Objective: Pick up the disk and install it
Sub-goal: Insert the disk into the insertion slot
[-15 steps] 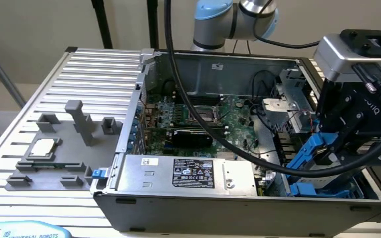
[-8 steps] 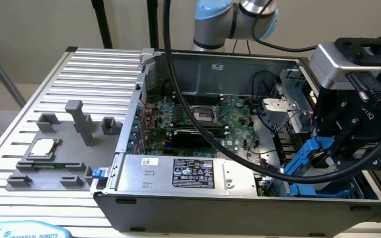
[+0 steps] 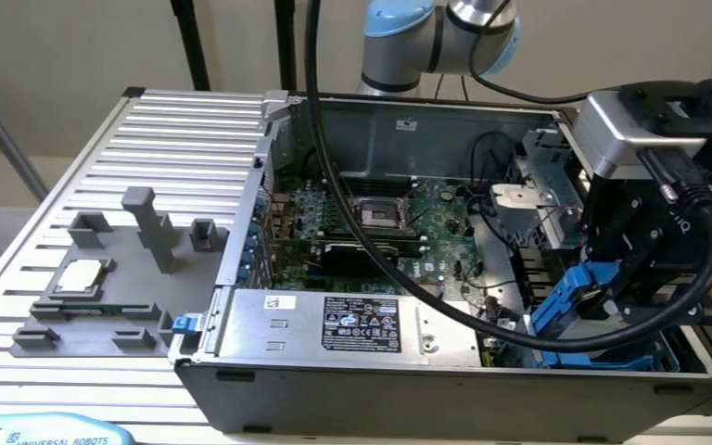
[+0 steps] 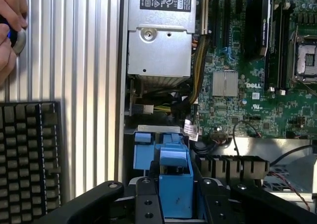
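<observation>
Down at the case [image 3: 455, 399] corner, the gripper [image 4: 176, 196] clamps the blue-railed disk [image 4: 174, 159].

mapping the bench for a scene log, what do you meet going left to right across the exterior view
cpu chip on the grey fixture → grey upright post → small blue clip → silver box with black label → disk in its blue rails

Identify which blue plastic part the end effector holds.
The large blue plastic disk frame, clamped in the end effector inside the grey metal case; the small blue tab on the case's outer corner stands untouched.
</observation>
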### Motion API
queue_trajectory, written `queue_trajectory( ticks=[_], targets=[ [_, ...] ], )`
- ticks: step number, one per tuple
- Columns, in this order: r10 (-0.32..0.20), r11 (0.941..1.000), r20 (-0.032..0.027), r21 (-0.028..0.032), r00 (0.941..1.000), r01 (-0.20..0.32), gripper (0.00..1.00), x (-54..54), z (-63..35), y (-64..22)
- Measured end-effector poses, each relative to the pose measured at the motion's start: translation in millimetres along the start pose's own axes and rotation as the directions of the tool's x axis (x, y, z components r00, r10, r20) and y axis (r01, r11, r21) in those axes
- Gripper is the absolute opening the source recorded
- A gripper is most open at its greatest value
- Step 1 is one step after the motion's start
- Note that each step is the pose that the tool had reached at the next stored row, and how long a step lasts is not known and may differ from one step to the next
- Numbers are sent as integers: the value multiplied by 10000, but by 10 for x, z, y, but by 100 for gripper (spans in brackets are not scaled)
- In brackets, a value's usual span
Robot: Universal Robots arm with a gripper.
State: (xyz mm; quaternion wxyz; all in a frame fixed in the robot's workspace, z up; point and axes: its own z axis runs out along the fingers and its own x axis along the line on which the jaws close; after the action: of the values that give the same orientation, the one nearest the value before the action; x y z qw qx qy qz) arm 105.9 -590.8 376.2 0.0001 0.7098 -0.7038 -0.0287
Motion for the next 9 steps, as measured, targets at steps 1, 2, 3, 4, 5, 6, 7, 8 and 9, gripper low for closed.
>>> queue_trajectory(
  ticks=[1,2,3,4,5,6,7,8,9],
  targets=[
    [0,10000,0,-6,10000,0,33,0,3,-2],
    [1,10000,0,-12,10000,-1,33,0,5,-4],
    [1,10000,1,-18,10000,-1,33,0,8,-6],
    [1,10000,-3,-23,10000,-1,33,1,9,-8],
    [3,10000,3,-27,10000,-3,34,2,12,-9],
    [2,10000,4,-29,10000,-2,40,1,11,-11],
    [1,10000,5,-31,10000,-1,40,1,12,-13],
    [2,10000,3,-33,10000,-2,47,0,11,-14],
    [2,10000,4,-34,10000,-2,47,0,11,-16]
  ],
)
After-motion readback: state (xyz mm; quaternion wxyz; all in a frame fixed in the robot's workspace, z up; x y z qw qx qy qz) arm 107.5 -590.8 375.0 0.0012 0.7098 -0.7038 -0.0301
